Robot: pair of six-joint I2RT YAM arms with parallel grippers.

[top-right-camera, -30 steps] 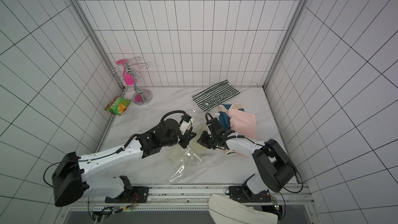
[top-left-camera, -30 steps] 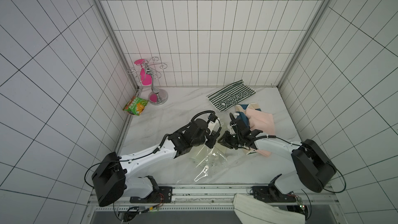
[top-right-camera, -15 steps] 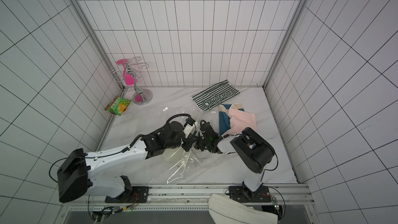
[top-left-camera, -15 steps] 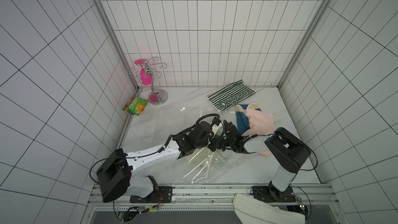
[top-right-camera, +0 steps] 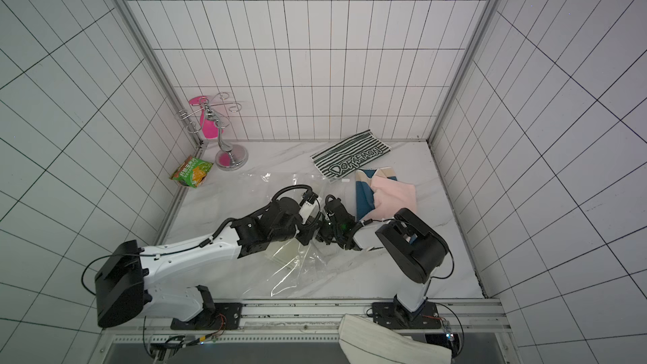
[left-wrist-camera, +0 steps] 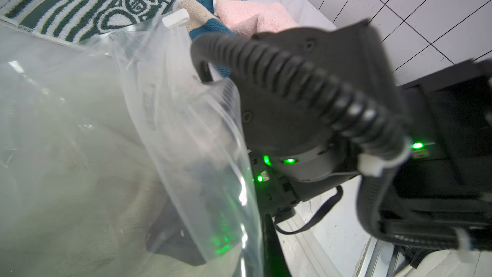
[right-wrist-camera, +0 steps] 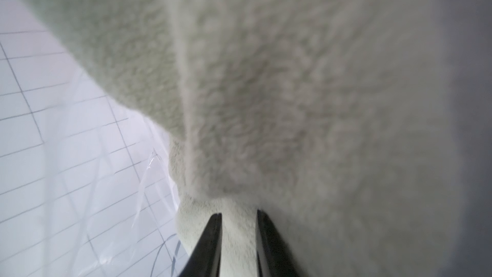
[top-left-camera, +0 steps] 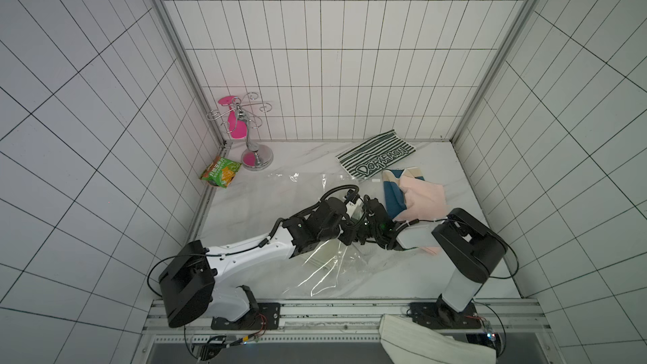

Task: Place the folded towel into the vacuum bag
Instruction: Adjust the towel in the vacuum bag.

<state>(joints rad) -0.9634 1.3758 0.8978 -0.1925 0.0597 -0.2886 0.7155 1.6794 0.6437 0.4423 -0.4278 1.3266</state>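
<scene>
- In both top views the bag (top-left-camera: 336, 274) (top-right-camera: 304, 274) lay crinkled across the middle of the marble table (top-left-camera: 402, 274), stretching from the near edge toward the far side.
- The pale towel (top-left-camera: 320, 257) (top-right-camera: 280, 253) showed through the film in the bag's near half. It was just on the near side of the left arm (top-left-camera: 252, 253) and partly hidden under it.
- The right arm (top-left-camera: 416, 238) bent in from the near right, and the two wrists met over the bag's middle. From up there I could not make out either set of fingers.
- A striped towel (top-left-camera: 376, 159) lay far right, with a pink and blue cloth (top-left-camera: 420, 197) just nearer. A snack packet (top-left-camera: 220, 171) sat by the left wall and a metal stand (top-left-camera: 257, 155) in the far left corner.
- In the left wrist view the bag's film stood raised close to the lens, with a white zip clip (left-wrist-camera: 175, 18) on its edge and the towel a pale blur behind it.
- The left gripper (left-wrist-camera: 262, 225) was closed tight, with the film gathered at the one dark finger that showed. The right arm's black wrist sat just beside, its end passing behind the film.
- In the right wrist view the right gripper (right-wrist-camera: 238, 213) had its fingers narrowly parted, with the towel showing through the gap between them. The towel filled most of the view, with film and wall tiles (right-wrist-camera: 53, 102) off to one side.
</scene>
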